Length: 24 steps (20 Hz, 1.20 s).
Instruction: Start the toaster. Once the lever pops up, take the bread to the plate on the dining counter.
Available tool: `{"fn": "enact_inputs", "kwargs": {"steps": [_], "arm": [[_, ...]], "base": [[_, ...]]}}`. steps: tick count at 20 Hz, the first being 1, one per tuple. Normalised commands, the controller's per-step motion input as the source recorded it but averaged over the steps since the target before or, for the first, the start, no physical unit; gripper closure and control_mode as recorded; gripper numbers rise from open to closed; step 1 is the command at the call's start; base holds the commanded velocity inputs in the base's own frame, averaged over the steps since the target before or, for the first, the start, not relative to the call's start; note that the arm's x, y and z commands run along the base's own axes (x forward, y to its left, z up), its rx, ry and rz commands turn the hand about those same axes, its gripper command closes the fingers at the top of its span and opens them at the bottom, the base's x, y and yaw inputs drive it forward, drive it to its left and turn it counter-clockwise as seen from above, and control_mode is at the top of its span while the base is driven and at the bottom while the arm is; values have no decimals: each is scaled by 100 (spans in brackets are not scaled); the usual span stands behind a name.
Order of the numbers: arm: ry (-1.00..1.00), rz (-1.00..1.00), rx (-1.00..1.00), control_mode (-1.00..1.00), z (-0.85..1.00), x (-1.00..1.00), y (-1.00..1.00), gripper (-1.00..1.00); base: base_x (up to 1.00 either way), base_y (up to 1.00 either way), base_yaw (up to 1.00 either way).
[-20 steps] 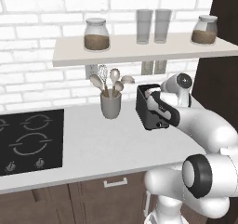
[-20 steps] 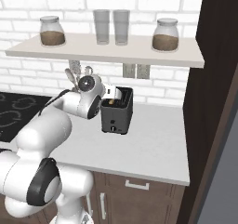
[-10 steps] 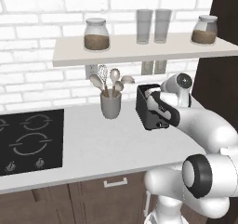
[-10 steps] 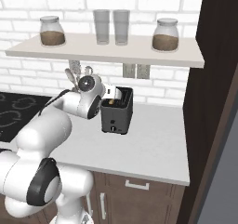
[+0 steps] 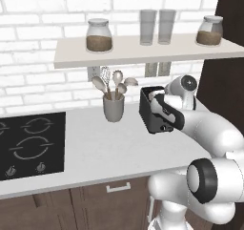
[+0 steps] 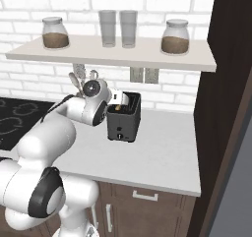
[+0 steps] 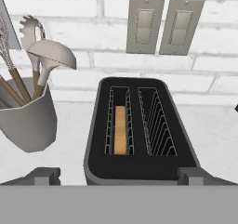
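Note:
The dark toaster stands on the white counter by the brick wall. A slice of bread sits low in the left slot in the hand view, and the right slot holds nothing. My gripper hovers just above the toaster's front edge, open, one fingertip to each side of the toaster's width and touching nothing. The plate and the dining counter are out of view.
A grey utensil cup with spoons and a whisk stands close left of the toaster. A black cooktop lies further left. Above, a shelf carries jars and glasses. A dark cabinet wall rises to the right.

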Motion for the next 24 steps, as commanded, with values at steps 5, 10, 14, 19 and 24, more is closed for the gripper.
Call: {"fn": "enact_inputs", "kwargs": {"steps": [5, 10, 14, 19, 24], "arm": [[0, 0, 0, -100, 0, 0, 0, -100], [0, 0, 0, -100, 0, 0, 0, -100], [0, 0, 0, -100, 0, 0, 0, -100], [0, 0, 0, -100, 0, 0, 0, -100], [0, 0, 0, -100, 0, 0, 0, -100]], "base": [[0, 0, 0], [0, 0, 0], [0, 0, 0], [0, 0, 0], [0, 0, 0]]}}
